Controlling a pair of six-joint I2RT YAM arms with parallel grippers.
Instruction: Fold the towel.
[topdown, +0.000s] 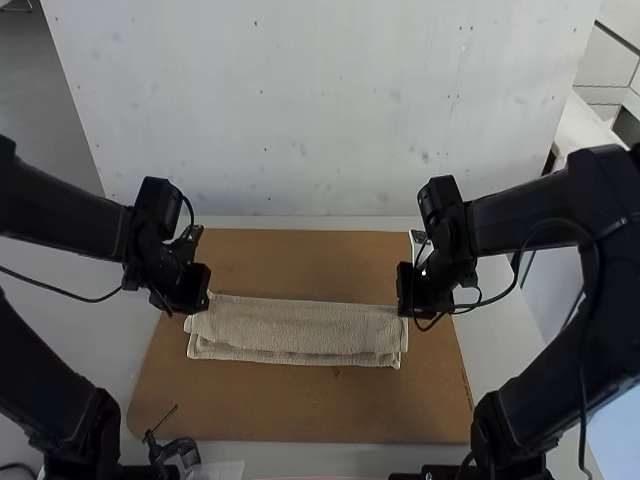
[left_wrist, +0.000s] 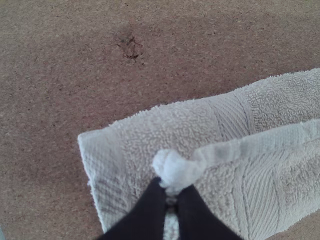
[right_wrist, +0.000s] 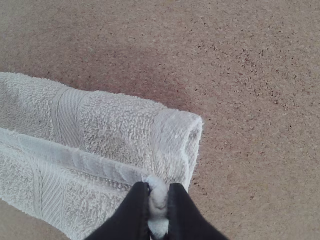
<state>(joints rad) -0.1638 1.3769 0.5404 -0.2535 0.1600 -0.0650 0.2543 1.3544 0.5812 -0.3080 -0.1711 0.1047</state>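
We see the towel (topdown: 295, 325) lying folded in a long strip on the brown board (topdown: 300, 405), our left tool (topdown: 190, 298) and right tool (topdown: 412, 304) each closed on a corner of its upper layer, fingers parted only by pinched cloth.

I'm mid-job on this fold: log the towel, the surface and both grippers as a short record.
towel: pale, textured, folded into a long narrow strip in layers
towel position: lying across the brown board, between the two grippers
left gripper: closed on the towel, at one end of a hemmed edge
right gripper: closed on the towel, at an end of a hemmed edge
lower layer: extends past the upper one on the side nearer the arms' bases
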